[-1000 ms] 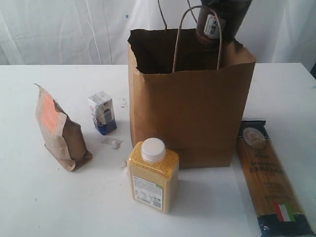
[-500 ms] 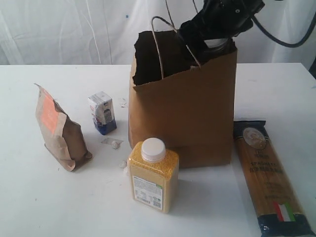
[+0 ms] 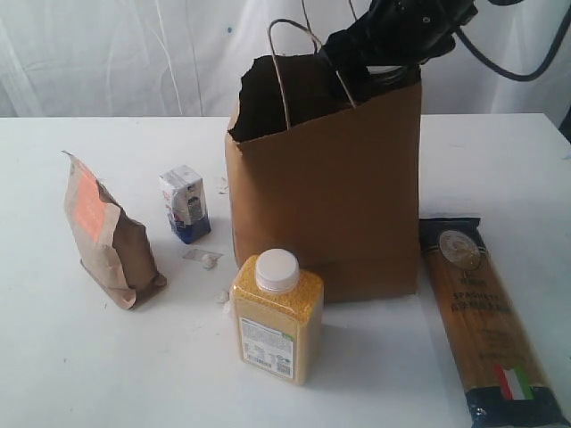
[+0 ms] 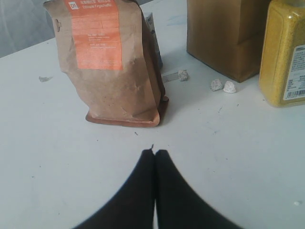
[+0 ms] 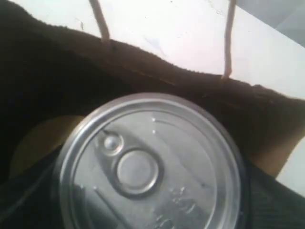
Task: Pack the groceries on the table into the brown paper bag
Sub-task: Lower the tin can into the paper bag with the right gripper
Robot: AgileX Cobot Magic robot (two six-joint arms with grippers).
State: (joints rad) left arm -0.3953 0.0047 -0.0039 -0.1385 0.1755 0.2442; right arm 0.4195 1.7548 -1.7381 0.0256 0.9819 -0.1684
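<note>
The dark pull-tab can [image 5: 147, 167] sits just inside the mouth of the brown paper bag [image 3: 330, 196], at the rim's 1 o'clock corner, clamped at its sides by the right end effector [image 3: 385, 62]. The can is rigid, smooth metal and probably fairly heavy. A firm pinch across the straight wall suits it, and it should be let go low so it does not burst the thin paper. The bag itself is light and floppy and shifts under any nudge.

The left end effector [image 4: 155, 157] hovers over the table [image 3: 107, 357] with its tips pressed together, holding nothing.

A second ago the can hung above the bag and the bag stood square. Now the arm has dipped into the opening, the top edge slants, the body leans toward 9 o'clock, and the handle [image 3: 281, 53] has swung that way.

The brown orange-labelled pouch [image 3: 107, 236] at 9 o'clock, the small white-blue carton [image 3: 186, 203], the yellow-grain bottle [image 3: 277, 316] at 6 o'clock and the spaghetti packet [image 3: 486, 321] at 4 o'clock have not moved.
</note>
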